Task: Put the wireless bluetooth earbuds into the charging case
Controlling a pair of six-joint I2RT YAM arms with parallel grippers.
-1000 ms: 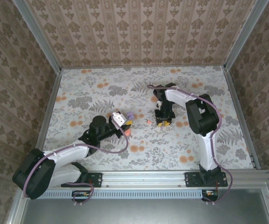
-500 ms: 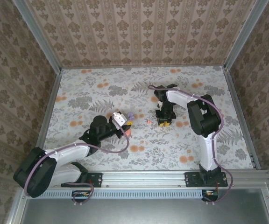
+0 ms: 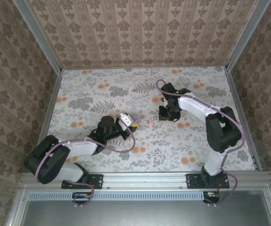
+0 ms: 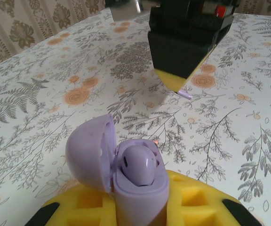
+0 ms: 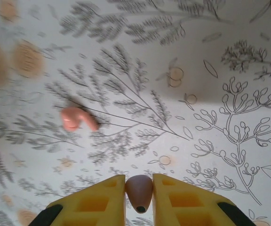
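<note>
Between the yellow pads of the left tool (image 4: 140, 209), left of centre over the floral-print desk (image 3: 102, 94), sits a lilac rounded plastic charging case (image 4: 142, 188). It is pinched by its lower body, with the hinged lid swung back to one side. Held so, the open mouth faces up and toward the other arm, presumably to offer a clear way in. One glossy lilac seated earbud (image 4: 138, 165) already lies inside. Whether there is room left beside it I cannot tell.

The right tool (image 5: 139, 181) stands just beyond the case in the left wrist view. Its pads are pressed together on a small rounded pinched earbud (image 5: 139, 192), dusky pink in its own wrist view and lilac when seen from the left wrist. The piece pokes out past the fingertips, clear of the desk and apart from the case, which would suit lowering it into the opening.

A tiny coral-pink loose earbud (image 5: 76, 118) lies on the desk between the two tools, touched by neither. It does not match the lilac case in colour.

My judgement is that the carry to the case is the step in hand. The fit will need careful alignment, since the piece is so small.
</note>
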